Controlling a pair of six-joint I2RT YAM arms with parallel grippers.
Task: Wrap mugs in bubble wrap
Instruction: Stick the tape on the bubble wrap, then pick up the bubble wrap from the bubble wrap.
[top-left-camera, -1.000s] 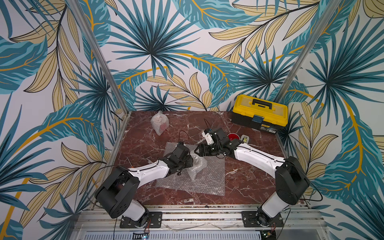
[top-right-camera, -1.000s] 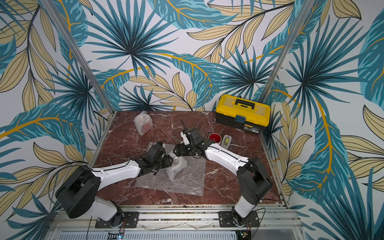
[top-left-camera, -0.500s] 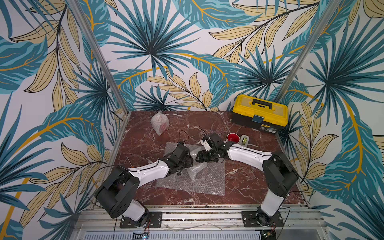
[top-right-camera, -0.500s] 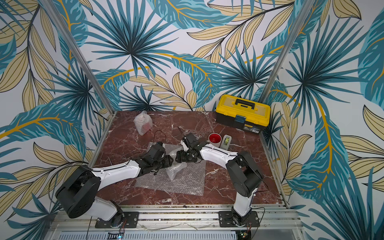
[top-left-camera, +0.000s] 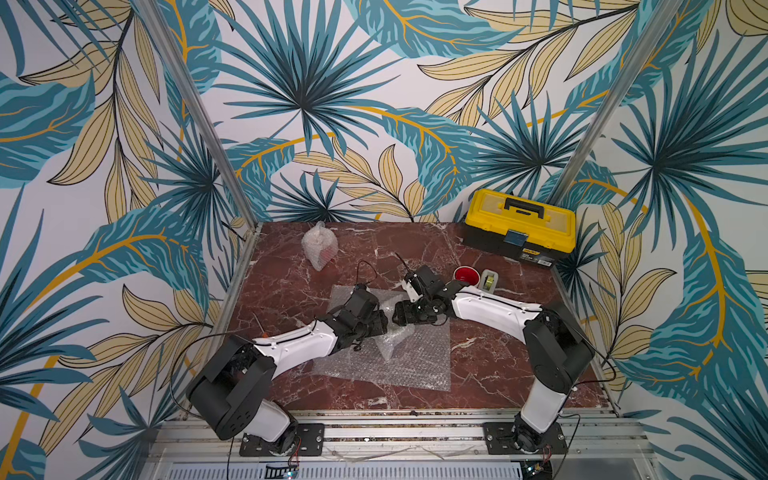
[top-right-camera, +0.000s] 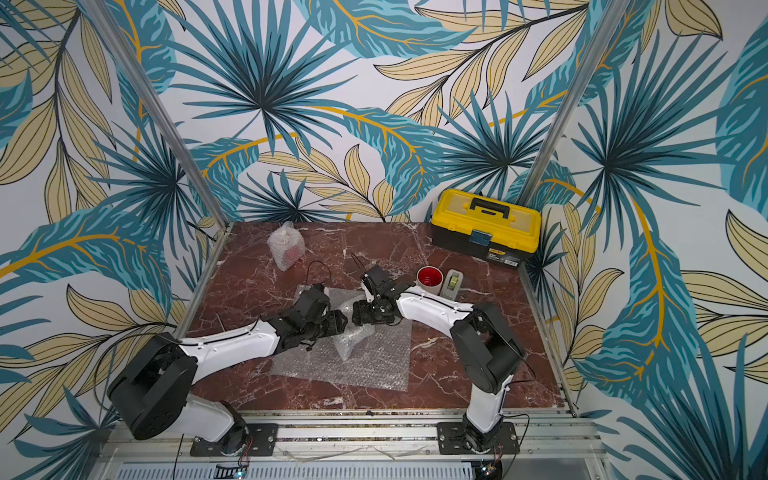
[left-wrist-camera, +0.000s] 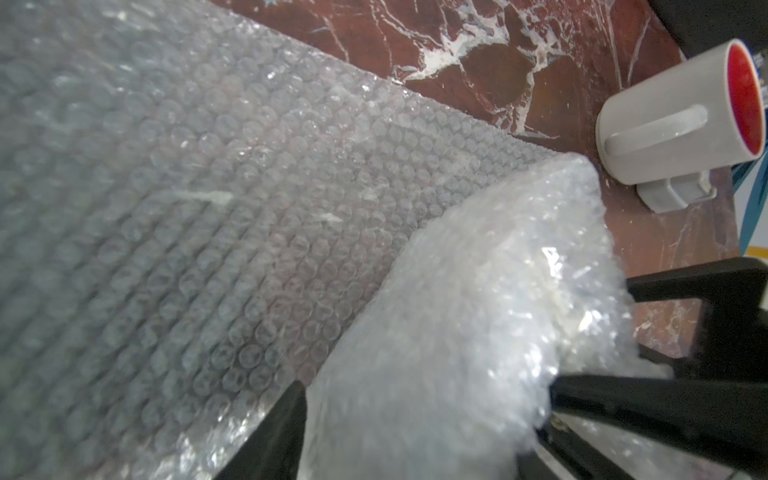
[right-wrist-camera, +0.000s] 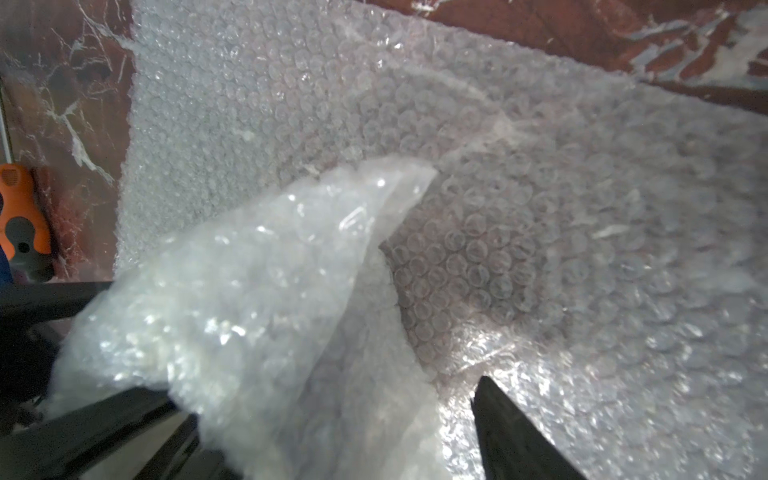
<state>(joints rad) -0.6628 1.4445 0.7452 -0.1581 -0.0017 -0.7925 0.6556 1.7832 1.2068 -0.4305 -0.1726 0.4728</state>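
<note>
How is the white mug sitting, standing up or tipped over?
Standing up. In both top views the mug sits on its base, and its round red opening faces up.

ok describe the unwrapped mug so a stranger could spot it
Find the yellow-and-black plastic toolbox in the far corner of the red marble tabletop. Just in front of it stand a white ceramic mug with a red inside and a small grey tape dispenser, side by side. The mug is the round, open-topped one showing bright red.
</note>
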